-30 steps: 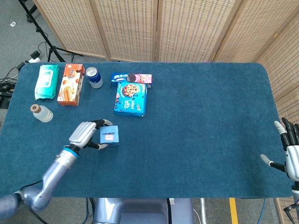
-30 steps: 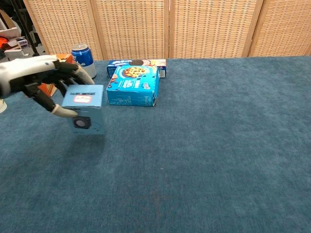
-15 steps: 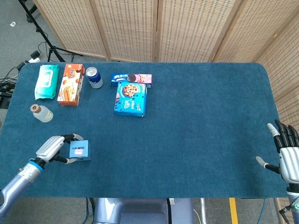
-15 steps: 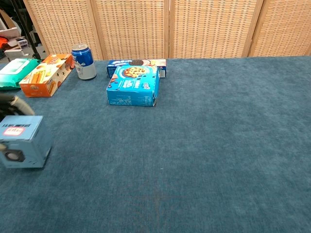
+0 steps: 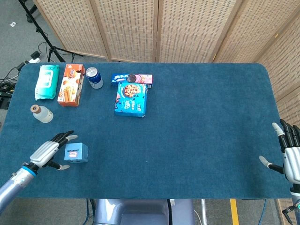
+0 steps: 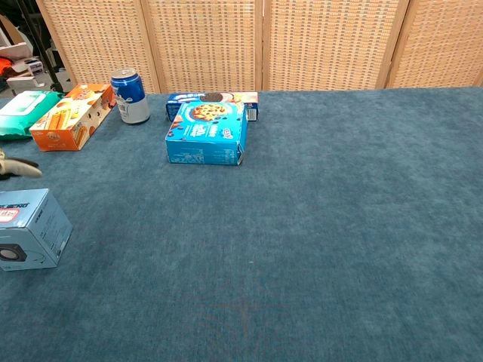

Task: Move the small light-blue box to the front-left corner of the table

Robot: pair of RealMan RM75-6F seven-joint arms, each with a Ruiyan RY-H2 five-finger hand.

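The left hand [image 5: 46, 152] sits at the near-left of the bench [image 5: 201, 136], fingers spread and holding nothing – just beside the box [image 5: 76, 153], apparently not touching it. The box rests flat on the cloth near the front-left corner, a label on top. It looks like light, stiff card – likely to slide little on the cloth – and is best taken across two opposite side walls. Farther back lie a wipes pack [image 5: 47, 81], an orange carton [image 5: 71, 85], a can [image 5: 94, 77] and cookie boxes [image 5: 131, 99]. At the far right the right hand [image 5: 290, 157] hangs off the bench edge, open and empty.
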